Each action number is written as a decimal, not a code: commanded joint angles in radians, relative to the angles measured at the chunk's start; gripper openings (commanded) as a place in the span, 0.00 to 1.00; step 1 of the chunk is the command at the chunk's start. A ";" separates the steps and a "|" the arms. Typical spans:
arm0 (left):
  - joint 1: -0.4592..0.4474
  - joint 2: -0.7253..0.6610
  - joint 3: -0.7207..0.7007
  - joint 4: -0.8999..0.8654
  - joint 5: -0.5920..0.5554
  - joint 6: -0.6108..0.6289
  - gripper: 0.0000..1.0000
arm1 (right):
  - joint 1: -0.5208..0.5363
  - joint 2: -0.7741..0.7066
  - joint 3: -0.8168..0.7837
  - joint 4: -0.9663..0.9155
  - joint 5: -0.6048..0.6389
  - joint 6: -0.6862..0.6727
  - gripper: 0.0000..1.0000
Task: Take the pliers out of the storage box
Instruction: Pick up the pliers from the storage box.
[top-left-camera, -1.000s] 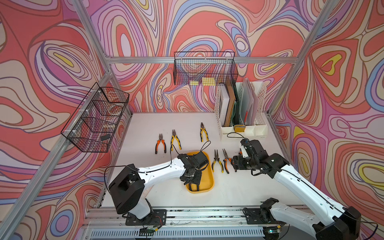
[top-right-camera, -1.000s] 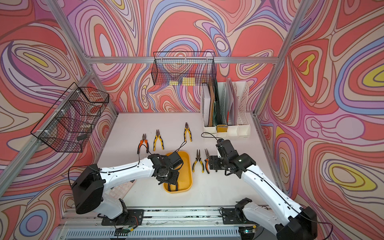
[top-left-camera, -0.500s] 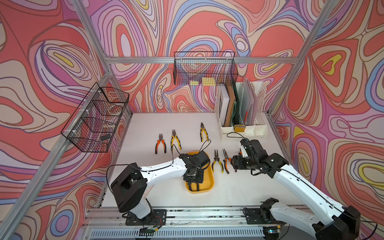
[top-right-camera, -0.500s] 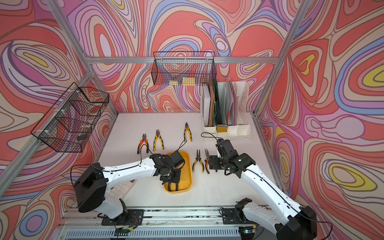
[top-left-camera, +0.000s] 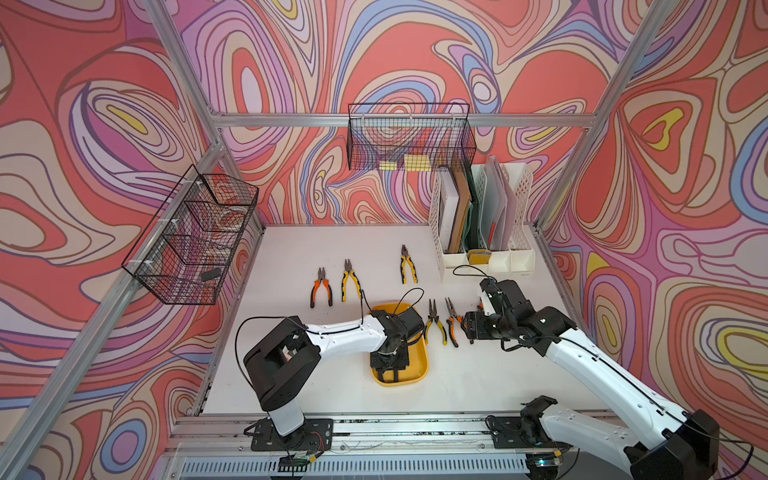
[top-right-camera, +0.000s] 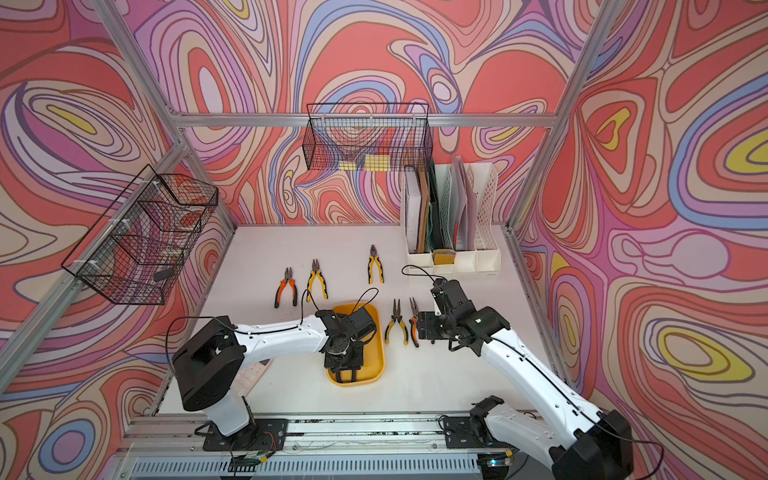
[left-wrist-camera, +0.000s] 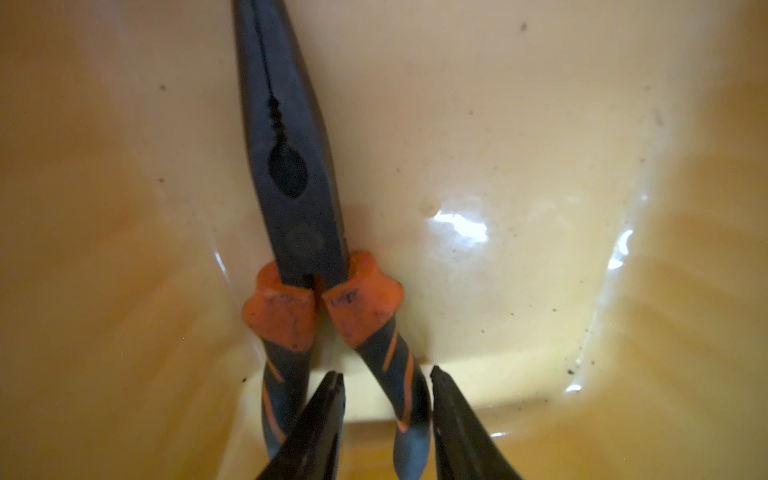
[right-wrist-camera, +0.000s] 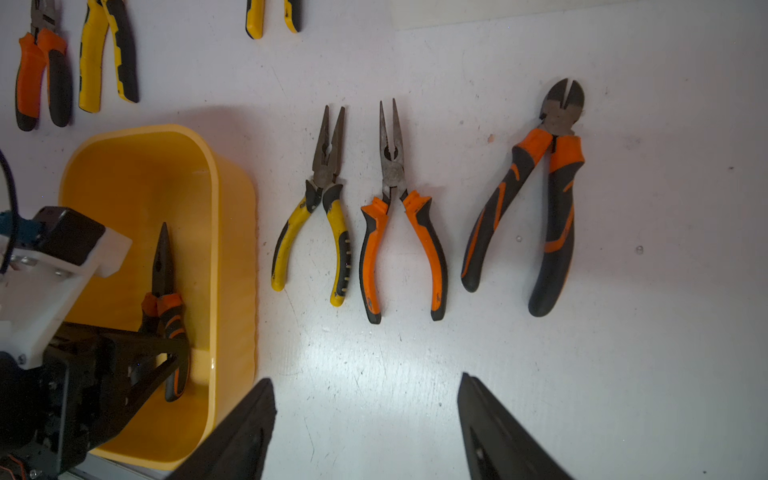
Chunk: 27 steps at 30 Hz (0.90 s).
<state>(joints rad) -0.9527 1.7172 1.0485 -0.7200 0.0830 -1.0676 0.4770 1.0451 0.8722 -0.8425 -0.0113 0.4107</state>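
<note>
Counting across the views gives six of the pliers out and one left to lift, so the task is judged nearly complete.

**Top views.** The storage box (top-left-camera: 420, 362) sits on the table (top-left-camera: 291, 249) near the front centre. Five pliers lie on the bare surface: three in a row beyond the box, and a needle-nosed pair (top-left-camera: 434, 323) just beside its right wall. The left gripper (top-left-camera: 388, 373) reaches down into the box and hides the contents. The right gripper (top-left-camera: 468, 330) hangs near the needle-nosed pair and covers the table beneath it.

**Left wrist view.** The last plier (left-wrist-camera: 291, 187) lies on the box floor, orange-and-black handles toward the camera. The fingers (left-wrist-camera: 320, 424) straddle one handle only. They do not pinch it yet, since a slit shows on one side.

**Right wrist view.** Orange-handled side cutters (right-wrist-camera: 540, 199), hidden in both top views, lie apart from the box. The right claw is spread and empty.
</note>
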 joint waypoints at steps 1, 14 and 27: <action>-0.004 0.017 0.005 0.007 -0.007 -0.031 0.40 | -0.003 -0.010 -0.008 0.011 0.007 -0.001 0.73; -0.005 0.132 0.002 0.103 0.029 -0.036 0.29 | -0.003 -0.016 -0.010 0.012 0.011 0.000 0.73; -0.007 0.121 0.007 0.098 -0.022 -0.007 0.12 | -0.003 -0.019 -0.012 0.013 0.018 0.002 0.73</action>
<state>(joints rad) -0.9524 1.7870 1.0893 -0.6868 0.0933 -1.0962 0.4770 1.0424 0.8707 -0.8410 -0.0105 0.4107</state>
